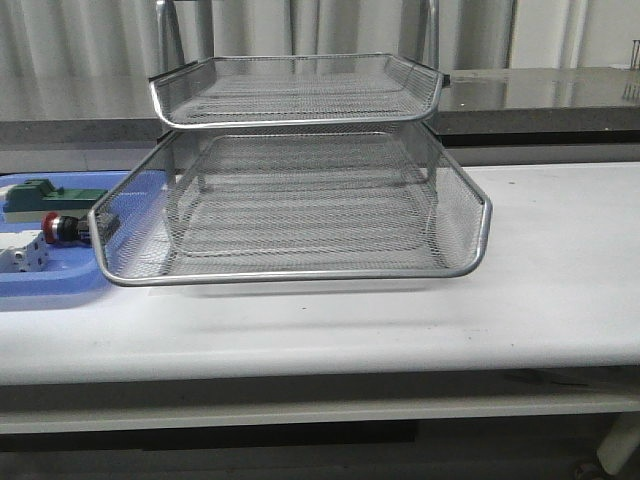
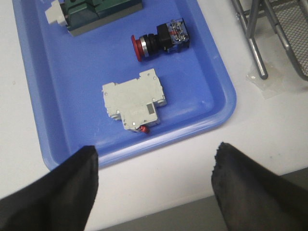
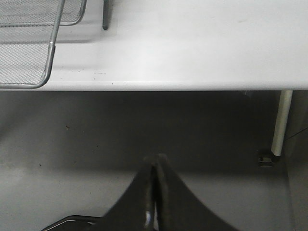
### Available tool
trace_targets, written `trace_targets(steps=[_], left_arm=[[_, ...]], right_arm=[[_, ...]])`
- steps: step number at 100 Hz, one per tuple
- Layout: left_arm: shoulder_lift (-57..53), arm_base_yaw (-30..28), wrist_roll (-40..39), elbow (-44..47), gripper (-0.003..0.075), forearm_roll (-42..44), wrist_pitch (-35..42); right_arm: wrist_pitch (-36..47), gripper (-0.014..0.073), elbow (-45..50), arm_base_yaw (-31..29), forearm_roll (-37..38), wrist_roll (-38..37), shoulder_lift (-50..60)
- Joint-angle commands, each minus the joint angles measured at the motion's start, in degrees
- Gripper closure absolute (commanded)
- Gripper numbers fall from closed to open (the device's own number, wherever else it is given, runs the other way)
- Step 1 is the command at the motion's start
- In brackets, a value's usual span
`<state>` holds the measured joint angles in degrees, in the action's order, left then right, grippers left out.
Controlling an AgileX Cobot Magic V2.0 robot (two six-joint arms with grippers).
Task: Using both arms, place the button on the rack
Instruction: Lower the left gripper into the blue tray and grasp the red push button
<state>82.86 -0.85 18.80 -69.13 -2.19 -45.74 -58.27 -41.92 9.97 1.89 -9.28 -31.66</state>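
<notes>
The button (image 2: 159,41), with red cap and black-and-blue body, lies on its side in the blue tray (image 2: 57,91); in the front view it (image 1: 62,227) shows at the far left, beside the rack. The silver wire-mesh rack (image 1: 300,200) stands mid-table; its legs (image 2: 255,48) and a corner (image 3: 29,48) show in the wrist views. My left gripper (image 2: 155,154) is open and empty, above the table's front edge just short of the tray. My right gripper (image 3: 155,161) is shut and empty, off the table's front edge over the floor. Neither arm shows in the front view.
The blue tray also holds a white boxy component (image 2: 134,101) and a green block component (image 2: 96,12). The white table's front edge (image 3: 168,86) and a table leg (image 3: 280,122) show in the right wrist view. A grey counter (image 1: 540,95) runs behind the rack.
</notes>
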Motion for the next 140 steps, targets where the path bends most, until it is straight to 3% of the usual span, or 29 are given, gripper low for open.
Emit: trace_targets(steps=[1,69,140], left_arm=[[1.2,-0.2,2.5,-4.7,0.0202,-1.0,2.4],[33.7,1.0,27.3,-40.2,0.0201,-5.8,-12.8],[49.0,4.4,31.4,-53.8,0.0201,-3.0,-13.8]], right_arm=[[3.0,0.066,-2.0,-0.1,0.9,0.2,0.0],[3.0,0.066,-2.0,-0.1,0.9,0.2,0.0],[3.0,0.066,-2.0,-0.1,0.9,0.2,0.0]])
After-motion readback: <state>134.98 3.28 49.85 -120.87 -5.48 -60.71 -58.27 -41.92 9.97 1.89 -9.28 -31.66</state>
